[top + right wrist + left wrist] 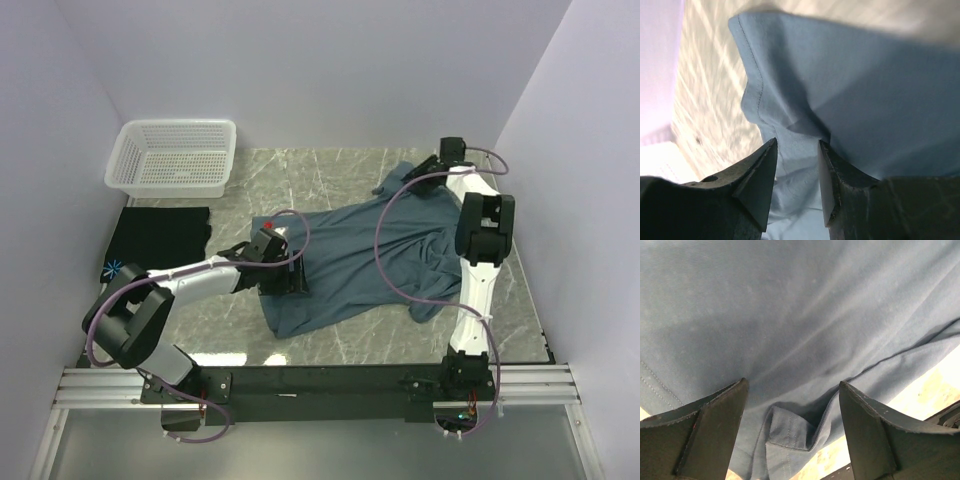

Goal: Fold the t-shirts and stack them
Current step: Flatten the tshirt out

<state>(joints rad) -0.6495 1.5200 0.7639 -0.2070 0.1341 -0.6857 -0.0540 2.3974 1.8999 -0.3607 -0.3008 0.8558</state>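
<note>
Under the left gripper (792,386) lies the slate-blue t-shirt (360,255), spread across the grey-veined marble table (330,170). The gripper's jaws are spread wide and released, with a small raised fold of hemmed cloth (790,432) between the dark, wedge-shaped fingers (715,425). The weave there is fine and soft, creased in long shallow ridges. Off to that gripper's outer side, well apart from it, the black t-shirt (160,235) lies folded flat, with a light-blue starburst print (113,268) at its near corner. Beyond that stands the white plastic lattice basket (175,180). At the shirt's far right end the right gripper (797,142) has its jaws partly apart with a ridge of blue cloth in the gap. This view is blurred, so I cannot tell whether the ridge is pinched or free. A stitched hem edge (757,90) curves away just ahead of its fingertips (762,165). The right arm's purple cable (385,250) loops over the cloth between the two grippers.
</note>
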